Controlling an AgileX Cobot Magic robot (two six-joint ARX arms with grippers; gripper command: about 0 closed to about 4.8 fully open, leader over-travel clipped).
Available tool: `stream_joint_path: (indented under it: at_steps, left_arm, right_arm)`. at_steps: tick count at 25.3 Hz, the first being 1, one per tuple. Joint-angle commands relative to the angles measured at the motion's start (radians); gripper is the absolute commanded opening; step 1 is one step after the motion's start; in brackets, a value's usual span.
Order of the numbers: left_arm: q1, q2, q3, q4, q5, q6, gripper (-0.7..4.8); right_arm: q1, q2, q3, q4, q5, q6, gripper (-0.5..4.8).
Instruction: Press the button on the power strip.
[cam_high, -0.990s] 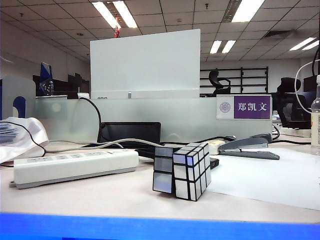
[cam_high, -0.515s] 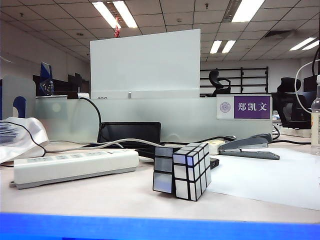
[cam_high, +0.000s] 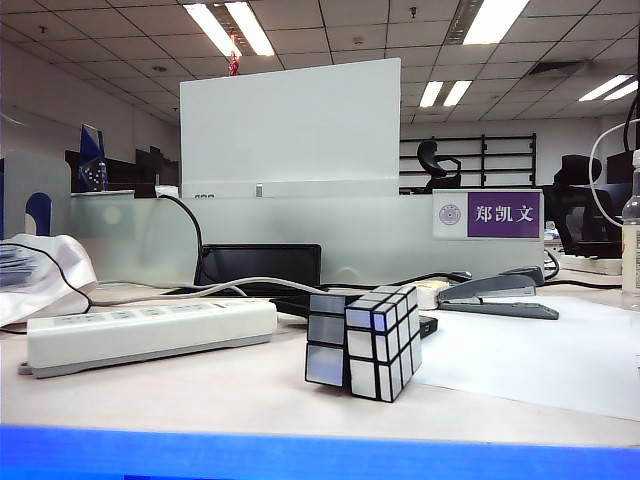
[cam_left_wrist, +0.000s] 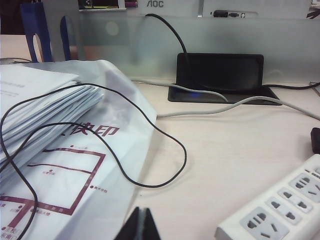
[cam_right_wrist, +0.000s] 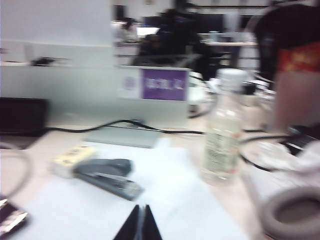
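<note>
Left gripper (cam_left_wrist: 142, 226): fingertips pressed together, nothing between them, low over the desk. Just beside it lies a plastic-wrapped stack of papers (cam_left_wrist: 60, 150) with a thin black cable (cam_left_wrist: 150, 184) looped across it. The power strip (cam_left_wrist: 280, 207) is seen near that gripper, only its socket end in frame.

Right gripper (cam_right_wrist: 139, 225): also closed and empty, low over a white sheet (cam_right_wrist: 165, 200). Ahead of it a stapler (cam_right_wrist: 106, 178) is seen, and farther off a clear bottle (cam_right_wrist: 224, 130). The whole right wrist view is smeared, so detail is poor.

In the exterior view neither arm is visible. The power strip (cam_high: 150, 332) lies on the left part of the desk, well apart from the silver cube (cam_high: 365, 342) (which sits near the middle).

Risks, as judged:
- The button cannot be picked out in any view; it is lost against the white casing. A socket or bare casing may be pressed instead.
- The black cable may be snagged if the left gripper is swung carelessly toward the strip.
- The strip may be slid or tipped by an off-centre push, since nothing is seen to brace it.
- If the right arm is sent across, the cube and stapler lie in the way.

Hidden or unclear: the strip's far end in the left wrist view, the cord's run behind the cube, and the label on the bottle.
</note>
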Motion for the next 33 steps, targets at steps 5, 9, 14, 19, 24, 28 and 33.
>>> stream_joint_path:
  at_steps: [5,9,14,19,24,28,33]
  left_arm:
    - [0.0,-0.002,0.001,0.012,0.004,0.0,-0.06]
    - [0.0,-0.002,0.001,0.012,0.005,0.0,-0.06]
    - [0.0,-0.002,0.002,0.012,0.005,0.0,-0.06]
    - [0.0,-0.002,0.001,0.012,0.005,0.0,-0.06]
    - [0.0,-0.002,0.001,0.012,0.005,0.0,-0.06]
    - [0.0,-0.002,0.001,0.012,0.005,0.0,-0.06]
    - [0.0,-0.002,0.001,0.012,0.005,0.0,-0.06]
  right_arm:
    - [-0.104,-0.001,-0.037,0.05,0.006,0.003,0.0]
    - [-0.163,-0.001,-0.037,0.039,0.002,0.008,0.0]
    - [-0.169,-0.001,-0.037,-0.006,-0.013,0.013,0.0]
    - [-0.142,-0.001,-0.037,-0.067,-0.089,0.011,0.0]
    - [-0.132,-0.002,-0.037,-0.131,-0.089,0.018,0.0]
    - [-0.132,-0.001,-0.037,-0.134,-0.092,0.03,0.0]
    - [-0.132,-0.001,-0.037,-0.091,-0.107,0.03,0.0]
